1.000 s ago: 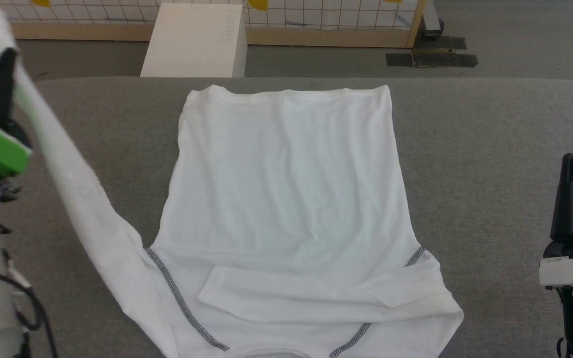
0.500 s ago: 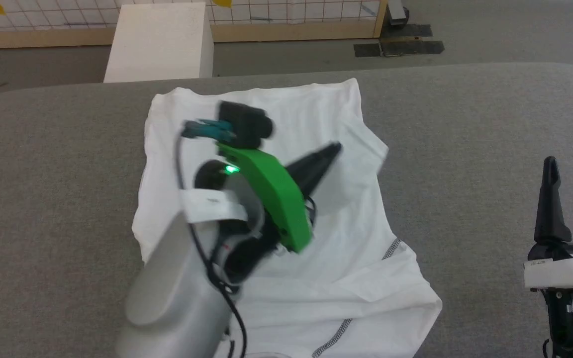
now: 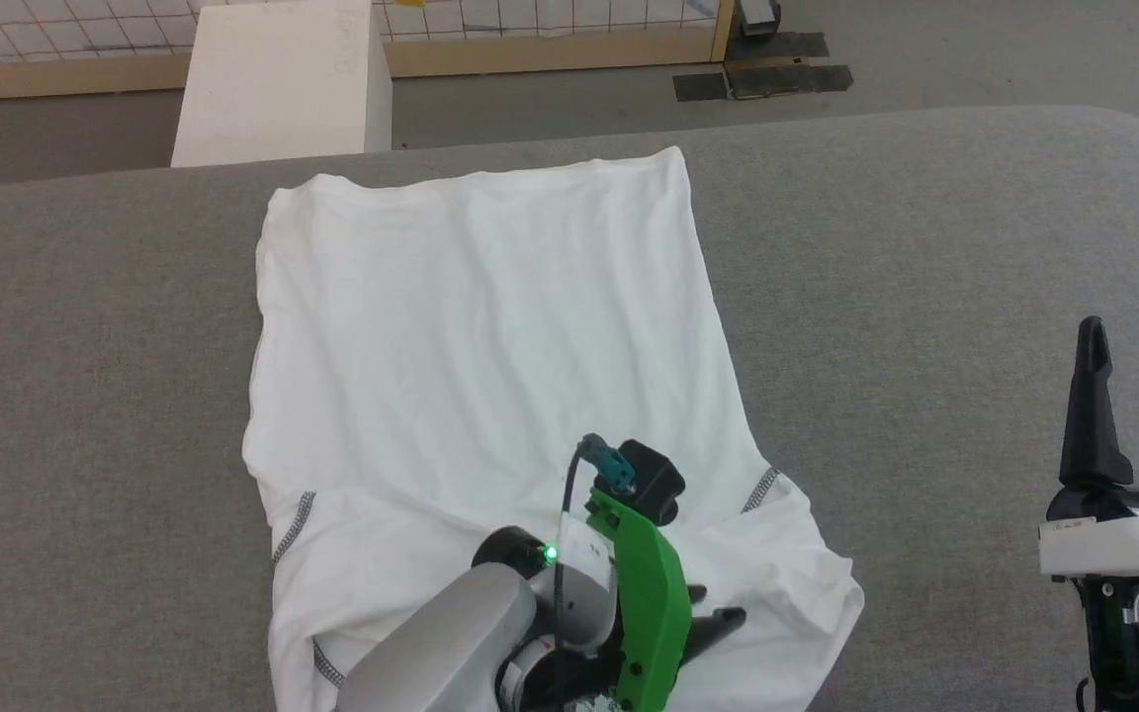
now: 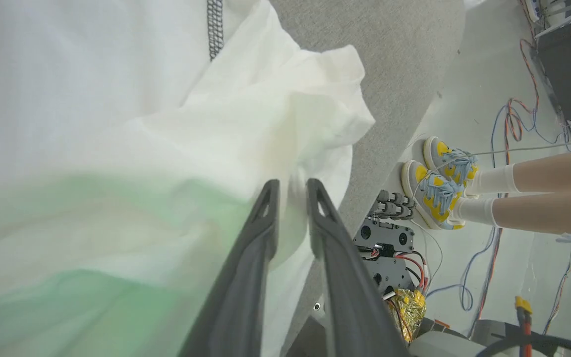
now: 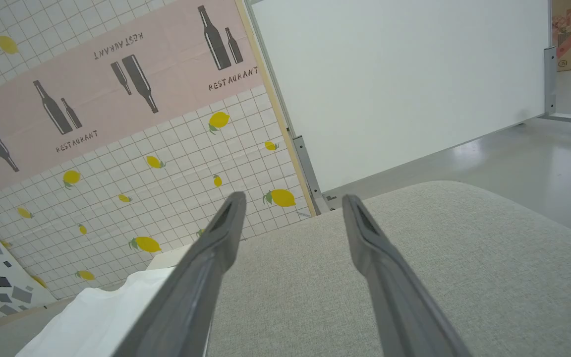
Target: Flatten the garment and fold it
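Grey table (image 3: pixel 925 247): one garment (image 3: pixel 481 326), four dark fingers (image 3: pixel 1092 415)

Bright, even, diffuse light casts only faint shadows. The head view is sharp. The white garment (image 4: pixel 117 124) is nearly blown out. To the left of the left gripper (image 4: pixel 290 186) it is blurred and tinted green. Beyond the right gripper (image 5: pixel 290 198), the floor (image 5: pixel 513 153) shows soft glare.

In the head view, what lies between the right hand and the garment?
The stretch is bare: plain grey table runs from the garment to the open right hand, with nothing on it. The head view shows this.
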Controlling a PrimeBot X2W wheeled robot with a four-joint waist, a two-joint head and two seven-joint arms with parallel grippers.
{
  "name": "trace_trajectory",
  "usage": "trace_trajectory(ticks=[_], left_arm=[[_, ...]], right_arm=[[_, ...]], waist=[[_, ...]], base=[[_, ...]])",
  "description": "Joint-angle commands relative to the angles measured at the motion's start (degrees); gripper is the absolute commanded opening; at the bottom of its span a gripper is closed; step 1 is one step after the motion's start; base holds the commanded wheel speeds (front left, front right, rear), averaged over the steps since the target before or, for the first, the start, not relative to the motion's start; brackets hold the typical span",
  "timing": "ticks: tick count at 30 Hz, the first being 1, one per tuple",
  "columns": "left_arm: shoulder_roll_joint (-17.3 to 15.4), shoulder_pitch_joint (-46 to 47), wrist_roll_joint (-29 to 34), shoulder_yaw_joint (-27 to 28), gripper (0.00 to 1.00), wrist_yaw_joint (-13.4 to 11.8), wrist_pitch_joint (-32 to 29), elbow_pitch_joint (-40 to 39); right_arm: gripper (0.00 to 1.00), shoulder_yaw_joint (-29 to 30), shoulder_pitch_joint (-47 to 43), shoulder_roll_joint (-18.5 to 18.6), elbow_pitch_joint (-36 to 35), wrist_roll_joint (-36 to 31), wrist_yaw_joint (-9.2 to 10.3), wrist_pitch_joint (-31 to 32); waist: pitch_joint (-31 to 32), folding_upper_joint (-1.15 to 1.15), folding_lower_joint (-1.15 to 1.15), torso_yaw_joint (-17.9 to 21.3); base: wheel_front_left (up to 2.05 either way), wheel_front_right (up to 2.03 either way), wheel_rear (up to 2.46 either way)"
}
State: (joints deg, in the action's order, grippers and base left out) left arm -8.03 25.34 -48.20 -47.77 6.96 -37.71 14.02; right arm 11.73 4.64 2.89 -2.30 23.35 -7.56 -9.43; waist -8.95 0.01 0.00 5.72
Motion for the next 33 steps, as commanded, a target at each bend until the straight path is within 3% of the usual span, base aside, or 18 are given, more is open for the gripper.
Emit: trace_trajectory(ticks=[1, 6, 10, 16, 20, 26, 33], left_arm=[[0.07, -0.2, -0.99, 1.25, 1.0, -0.49, 0.61, -0.37], [-0.45, 0.13, -4.65, 9.59, 1.0, -3.52, 5.98, -3.8], [-3.6, 0.19, -3.95, 19.11, 1.0, -6.25, 16.15, -7.69], [-9.99, -2.59, 3.96, 31.83, 1.0, -9.39, 37.9, -9.2], [-13.06, -6.33, 10.47, 34.4, 1.0, -11.74, 47.87, -7.81], [-13.28, -10.09, 14.38, 37.66, 1.0, -14.62, 52.1, -8.63], [-12.13, -9.91, 16.78, 39.86, 1.0, -14.37, 52.65, -12.44]], right_arm=[[1.0, 0.08, -0.31, -0.02, 0.02, 0.25, 0.08, -0.26], [1.0, -0.11, -0.32, -0.02, -0.13, 0.07, 0.08, -0.01], [1.0, -0.77, -0.41, -0.02, -0.15, 0.0, 0.08, 0.39], [1.0, -1.24, -0.29, -0.02, -0.52, -0.39, 0.08, 1.55], [1.0, -1.69, 0.23, -0.02, -0.29, -0.69, 0.08, 3.69], [1.0, -2.01, 4.57, -0.02, 2.81, -1.89, 0.08, 11.71], [1.0, -2.38, 21.01, -0.02, 10.34, -7.78, 0.08, 25.01]], waist=[[0.22, -0.01, 0.0, -0.6], [0.72, -0.01, 0.0, -1.9], [1.09, -0.01, 0.0, -2.97], [1.17, -0.01, 0.0, -4.55], [0.59, -0.01, 0.0, -5.37], [-2.13, -0.01, 0.0, -5.98], [-9.07, -0.01, 0.0, -8.29]], base=[[0.0, 0.0, 0.0], [0.0, 0.0, 0.0], [0.0, 0.0, 0.0], [0.0, 0.0, 0.0], [0.0, 0.0, 0.0], [0.0, 0.0, 0.0], [0.0, 0.0, 0.0]])
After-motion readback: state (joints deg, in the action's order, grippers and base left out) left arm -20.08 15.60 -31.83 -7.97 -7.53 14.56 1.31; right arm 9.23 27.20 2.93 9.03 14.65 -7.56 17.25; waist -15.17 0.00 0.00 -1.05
